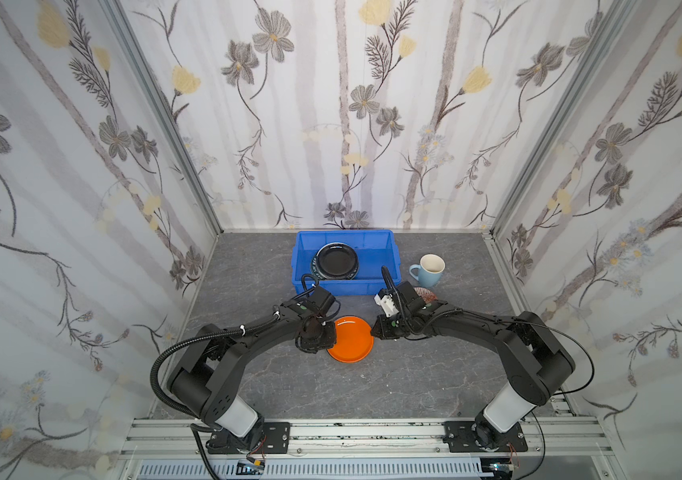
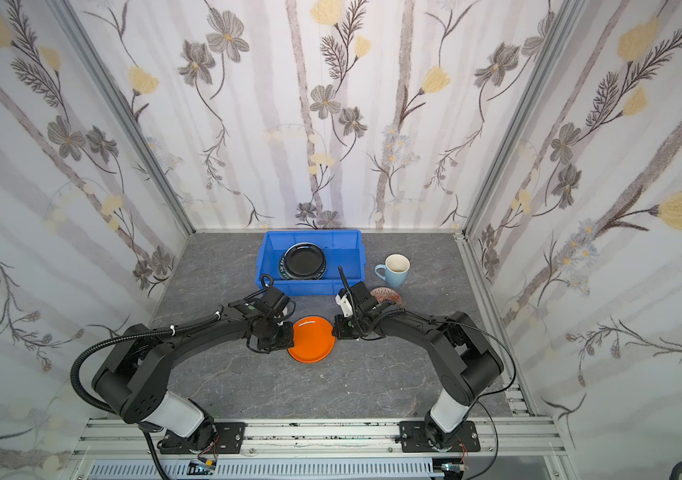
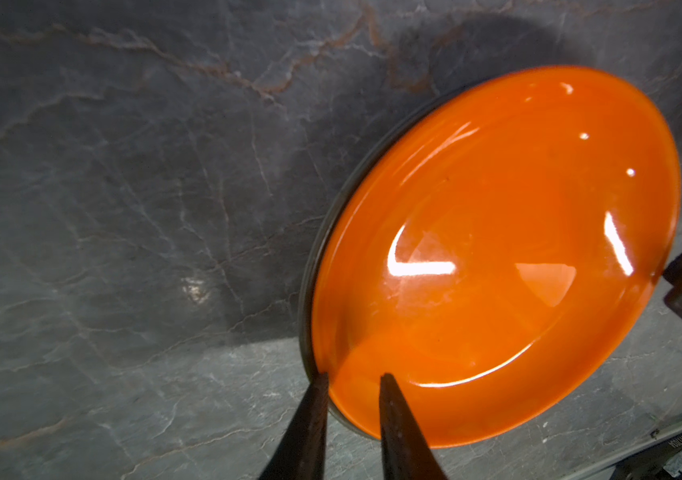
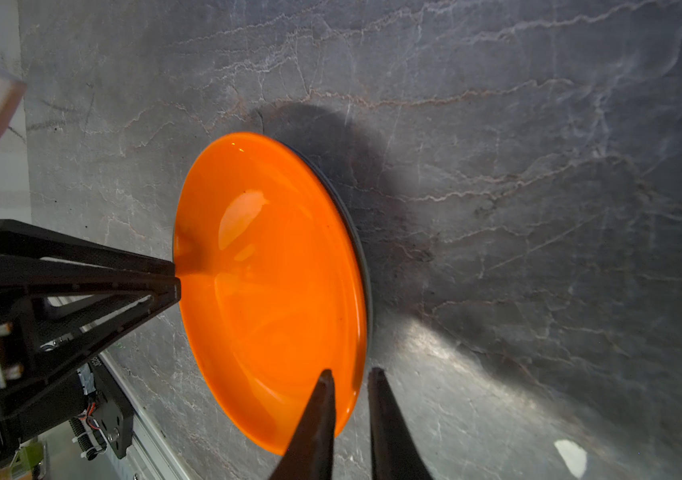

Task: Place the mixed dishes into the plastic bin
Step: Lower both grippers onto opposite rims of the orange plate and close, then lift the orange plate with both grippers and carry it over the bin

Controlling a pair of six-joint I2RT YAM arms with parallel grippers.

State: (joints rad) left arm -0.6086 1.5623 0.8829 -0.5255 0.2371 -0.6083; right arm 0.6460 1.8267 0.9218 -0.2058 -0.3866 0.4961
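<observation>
The round glossy orange plate (image 1: pixel 349 338) lies with opposite rims between the still parted jaws of the left gripper (image 3: pixel 354 380) and the right gripper (image 4: pixel 352 374), on the grey marbled tabletop (image 1: pixel 372 386). It is just before the shallow bright blue plastic bin (image 1: pixel 352 287), in which round black plates (image 1: pixel 336 259) are stacked.

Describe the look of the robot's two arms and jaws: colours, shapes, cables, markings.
Both are jointed black links with a white segment near the base. The left arm carries a ribbed black conduit; the right arm a thin black cable and a white block by its wrist. Jaws: dark, tapering to points.
</observation>
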